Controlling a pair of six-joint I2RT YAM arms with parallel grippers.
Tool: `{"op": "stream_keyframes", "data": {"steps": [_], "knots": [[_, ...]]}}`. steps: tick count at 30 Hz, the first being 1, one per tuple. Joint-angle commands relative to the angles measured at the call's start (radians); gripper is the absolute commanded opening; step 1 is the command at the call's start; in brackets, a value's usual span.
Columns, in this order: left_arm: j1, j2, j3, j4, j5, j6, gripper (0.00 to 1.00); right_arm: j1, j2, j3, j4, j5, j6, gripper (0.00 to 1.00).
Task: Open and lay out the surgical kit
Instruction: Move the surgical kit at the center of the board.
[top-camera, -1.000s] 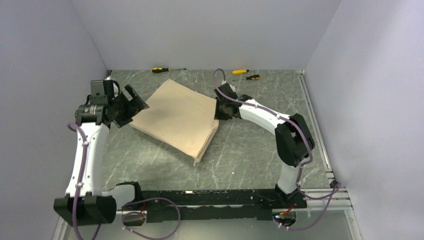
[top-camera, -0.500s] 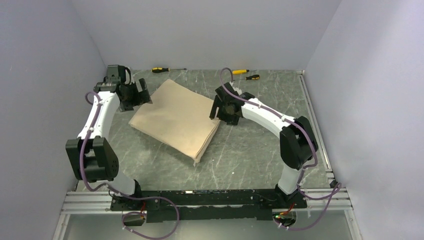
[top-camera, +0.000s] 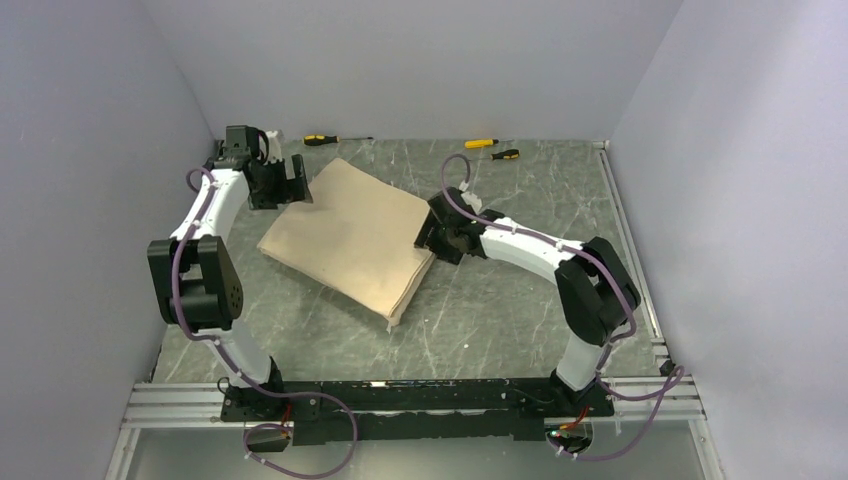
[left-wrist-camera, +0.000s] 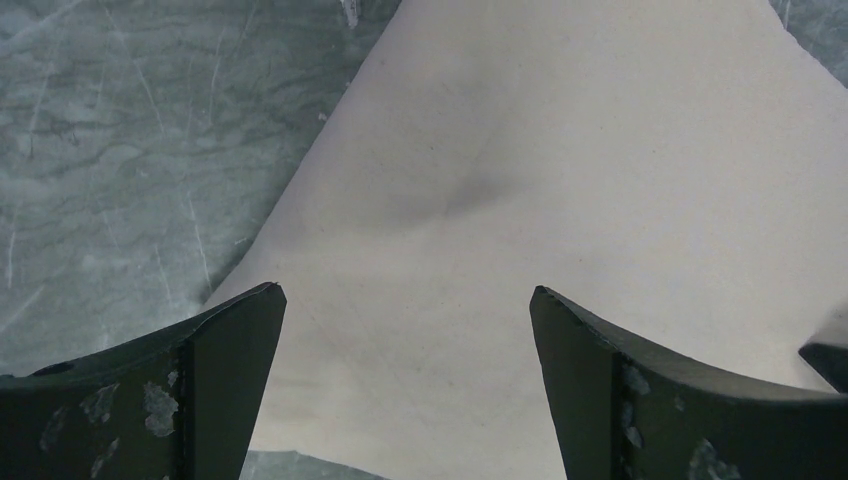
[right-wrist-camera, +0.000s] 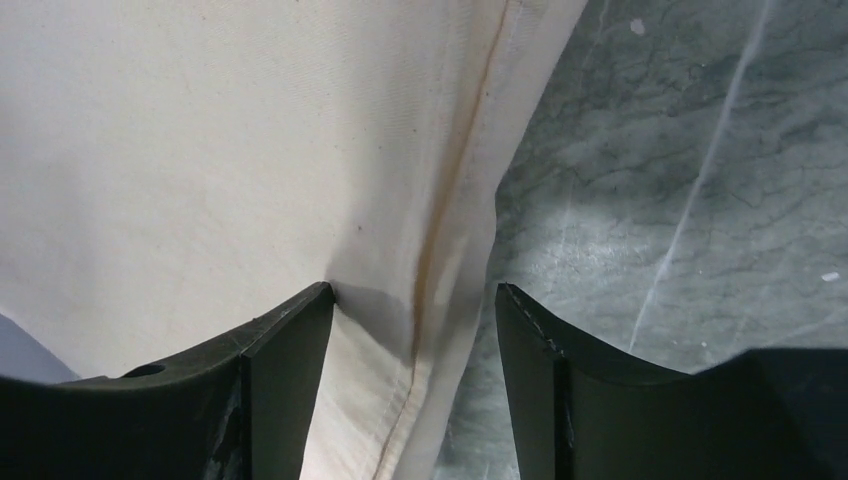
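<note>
On table (top-camera: 500, 300), middle toward left edge: one wrap cloth (top-camera: 345, 240), folded shut. At its right hem: right gripper (right-wrist-camera: 415, 295), jaws parted astride the seam. Pinch top layer only, then peel outward. At its far-left corner: left gripper (left-wrist-camera: 405, 295), spread wide, empty. Along far edge: three screwdrivers (top-camera: 325, 139).

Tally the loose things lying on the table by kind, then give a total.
Beige cloth-wrapped bundle: 1
Yellow-and-black screwdrivers: 3
Total: 4
</note>
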Motion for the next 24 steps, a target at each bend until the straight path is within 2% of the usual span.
{"op": "stream_keyframes", "data": {"steps": [1, 6, 10, 14, 19, 24], "knots": [[0.011, 0.019, 0.055, 0.053, 0.063, 0.051, 0.99, 0.008, 0.034, -0.03, 0.112, 0.025, 0.042, 0.62], [0.019, 0.035, 0.052, 0.09, 0.044, 0.033, 0.99, 0.015, 0.061, -0.031, 0.142, 0.01, 0.034, 0.44], [0.019, 0.048, 0.064, 0.096, 0.011, 0.034, 0.99, 0.02, 0.042, -0.003, 0.108, 0.057, 0.004, 0.21], [0.019, 0.051, 0.062, 0.104, 0.05, 0.019, 0.99, 0.006, 0.022, 0.066, 0.037, 0.137, -0.085, 0.0], [0.019, 0.043, 0.075, 0.102, 0.137, -0.013, 0.98, -0.04, 0.014, 0.13, 0.04, 0.156, -0.276, 0.0], [0.026, 0.052, 0.103, 0.128, 0.265, -0.103, 0.99, -0.134, 0.054, 0.188, 0.075, 0.055, -0.423, 0.0]]}}
